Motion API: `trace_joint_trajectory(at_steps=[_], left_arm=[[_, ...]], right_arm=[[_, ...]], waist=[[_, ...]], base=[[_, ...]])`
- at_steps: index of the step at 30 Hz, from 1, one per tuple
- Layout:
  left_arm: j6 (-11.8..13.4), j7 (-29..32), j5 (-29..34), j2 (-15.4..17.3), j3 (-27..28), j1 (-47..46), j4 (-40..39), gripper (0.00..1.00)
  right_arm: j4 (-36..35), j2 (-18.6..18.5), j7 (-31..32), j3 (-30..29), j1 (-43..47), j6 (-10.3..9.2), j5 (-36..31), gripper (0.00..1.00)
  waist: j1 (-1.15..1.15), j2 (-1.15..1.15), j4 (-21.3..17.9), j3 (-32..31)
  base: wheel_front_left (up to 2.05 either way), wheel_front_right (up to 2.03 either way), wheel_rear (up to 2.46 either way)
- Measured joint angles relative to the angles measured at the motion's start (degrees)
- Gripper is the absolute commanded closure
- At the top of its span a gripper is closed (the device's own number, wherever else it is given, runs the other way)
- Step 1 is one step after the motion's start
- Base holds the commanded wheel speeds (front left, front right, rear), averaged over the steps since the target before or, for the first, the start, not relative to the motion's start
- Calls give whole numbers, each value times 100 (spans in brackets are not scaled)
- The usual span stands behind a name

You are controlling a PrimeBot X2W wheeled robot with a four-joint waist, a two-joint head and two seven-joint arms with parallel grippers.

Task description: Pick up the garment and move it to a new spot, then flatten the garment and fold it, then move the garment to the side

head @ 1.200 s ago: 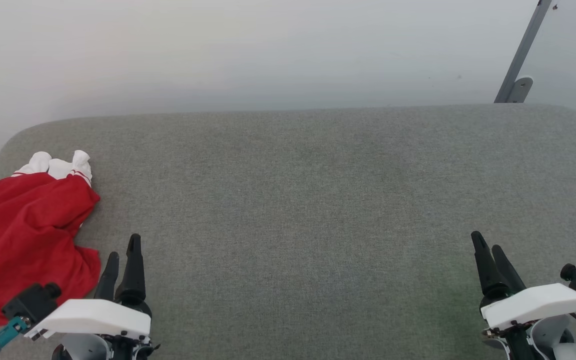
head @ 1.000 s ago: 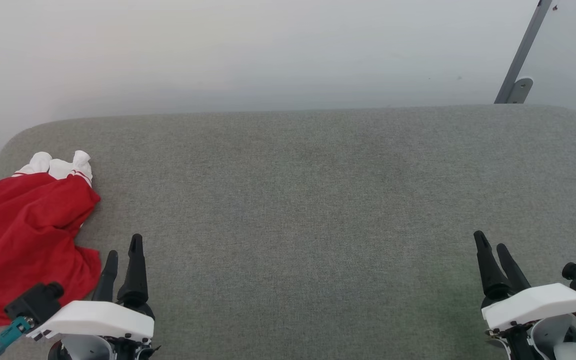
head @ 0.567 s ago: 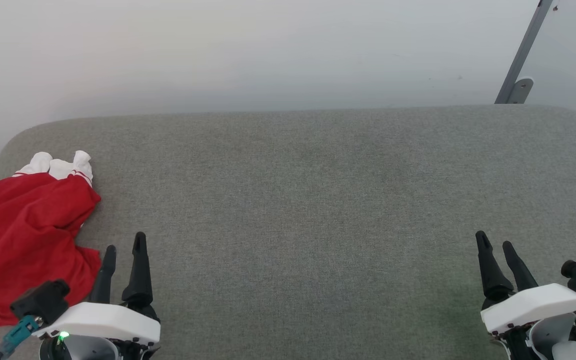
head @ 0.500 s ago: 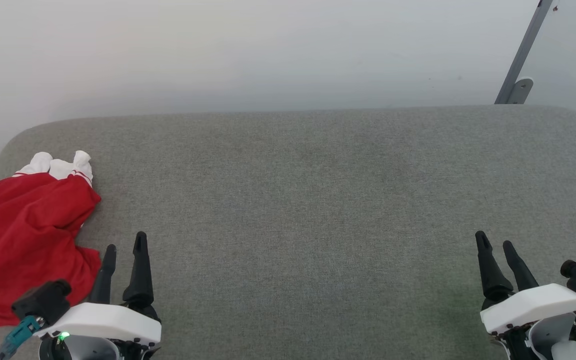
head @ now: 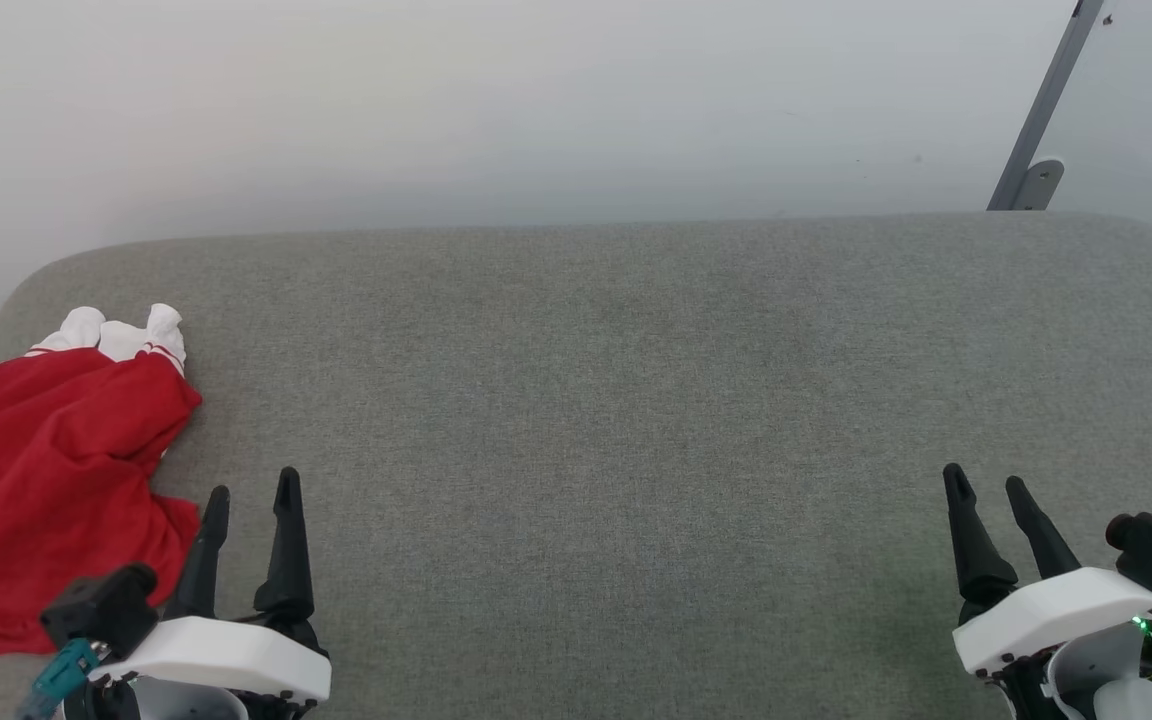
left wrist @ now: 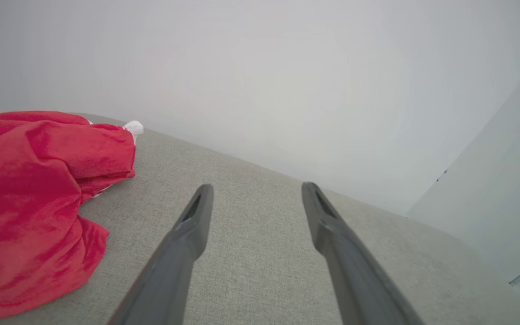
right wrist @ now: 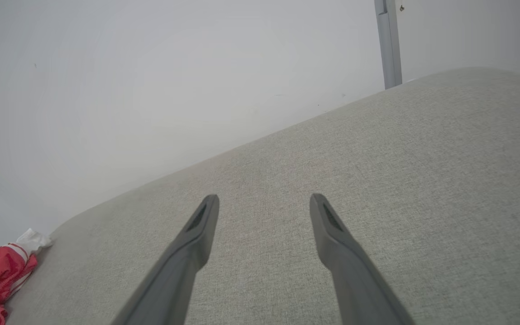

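Grey woven fabric covers a broad padded surface (head: 636,400) with rounded far corners, set against a plain pale wall (head: 536,100). At the far left side of the surface lies the garment (head: 46,470), a red shirt crumpled into a loose heap. Its bunched white sleeve ends (head: 126,330), trimmed with thin red stripes, sit at the side farthest from the robot, and the heap runs past the left edge of the head view. Just right of the heap's near corner is the left gripper (head: 251,482). Its two dark jaws are spread apart and point away from the robot, with grey fabric showing between them. In the left wrist view the nearer jaw is close beside the red cloth but clear of it. Well apart, at the lower right, the right gripper (head: 986,477) also holds its jaws apart above bare grey fabric. Beyond the far right corner, a slanted grey metal post (head: 1036,110) leans against the wall.
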Motion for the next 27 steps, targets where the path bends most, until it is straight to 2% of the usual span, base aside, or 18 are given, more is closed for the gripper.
trace_joint_trajectory(at_steps=[27], left_arm=[[-189,-314,1323,-9,-19,65,-57,0]], right_arm=[[-67,-144,-157,233,-2,1,-968,0]], waist=[[0,0,-13,-50]], base=[[0,0,0]])
